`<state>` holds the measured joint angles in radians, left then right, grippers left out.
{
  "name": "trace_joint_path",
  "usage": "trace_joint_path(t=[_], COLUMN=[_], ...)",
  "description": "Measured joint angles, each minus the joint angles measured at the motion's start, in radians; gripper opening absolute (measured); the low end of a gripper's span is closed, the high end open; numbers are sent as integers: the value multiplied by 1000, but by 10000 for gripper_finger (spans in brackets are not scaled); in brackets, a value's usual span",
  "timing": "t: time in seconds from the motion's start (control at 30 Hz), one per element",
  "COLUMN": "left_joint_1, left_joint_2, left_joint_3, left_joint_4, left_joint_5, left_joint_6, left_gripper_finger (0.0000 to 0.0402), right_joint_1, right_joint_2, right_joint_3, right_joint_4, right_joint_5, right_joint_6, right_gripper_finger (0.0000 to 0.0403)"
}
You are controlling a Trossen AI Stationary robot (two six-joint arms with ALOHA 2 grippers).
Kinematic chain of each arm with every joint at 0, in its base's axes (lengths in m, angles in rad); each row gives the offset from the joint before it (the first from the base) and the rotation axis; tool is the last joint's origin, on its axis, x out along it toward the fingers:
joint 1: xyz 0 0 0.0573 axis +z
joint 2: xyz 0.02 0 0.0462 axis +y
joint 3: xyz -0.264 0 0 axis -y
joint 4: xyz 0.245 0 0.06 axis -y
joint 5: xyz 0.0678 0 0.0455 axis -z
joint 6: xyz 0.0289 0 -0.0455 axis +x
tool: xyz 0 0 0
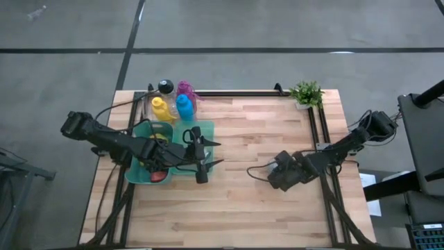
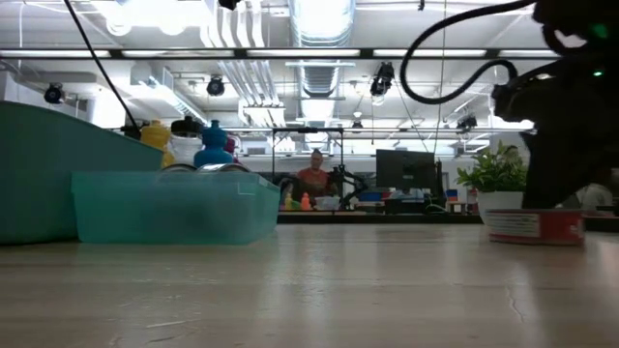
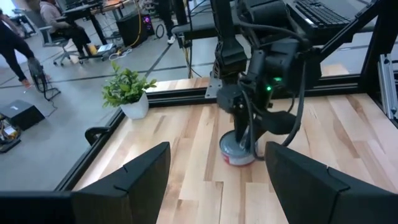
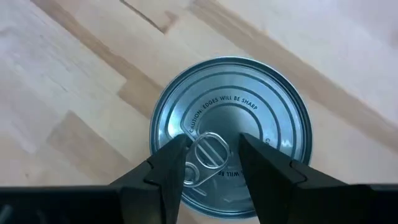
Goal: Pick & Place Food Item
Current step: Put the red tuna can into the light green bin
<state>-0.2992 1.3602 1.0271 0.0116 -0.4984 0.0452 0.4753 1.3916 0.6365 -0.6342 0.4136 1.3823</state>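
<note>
A round tin can [image 4: 230,118] with a red label [image 2: 537,227] stands upright on the wooden table, right of centre. My right gripper [image 4: 214,146] points steeply down over its lid, fingers close together with the pull ring [image 4: 211,152] showing between them. In the left wrist view, that gripper [image 3: 249,140] reaches down onto the can [image 3: 239,154]. My left gripper [image 1: 216,153] hovers open and holds nothing beside the green bins [image 1: 156,132], pointing toward the can. A red item [image 1: 159,176] lies in the near bin. My right gripper comes at the can's lid [image 4: 261,106] from above, slanting, with one fingertip [image 4: 177,152] on either side of the pull ring. Whether the fingertips touch the ring or the lid, I cannot tell. The can stands flat on the table.
Coloured bottles [image 1: 173,104] stand at the far left behind the bins. A small potted plant [image 1: 306,94] sits at the far right corner. Black frame rails [image 1: 319,132] run along the table's right and far edges. Bare wood lies between the bins and the can.
</note>
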Motion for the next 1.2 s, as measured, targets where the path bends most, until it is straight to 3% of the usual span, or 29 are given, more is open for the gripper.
trace_joint_path(t=[0.37,0.53,0.9,1.2], left_joint_1=[0,0,0,0], left_joint_2=[0,0,0,0], left_joint_3=[0,0,-1,-1], left_joint_4=[0,-1,-8,-8], left_joint_5=[0,0,0,0], left_joint_6=[0,0,0,1], left_gripper_finger=[265,265,265,265], right_joint_1=[-132,-203,-324,-400], right_joint_2=[100,103,220,335], right_joint_3=[15,20,34,102], right_joint_4=[233,324,450,673], right_joint_5=[97,91,123,113], right_joint_6=[-301,-418,-485,-705], right_gripper_finger=[147,147,147,147])
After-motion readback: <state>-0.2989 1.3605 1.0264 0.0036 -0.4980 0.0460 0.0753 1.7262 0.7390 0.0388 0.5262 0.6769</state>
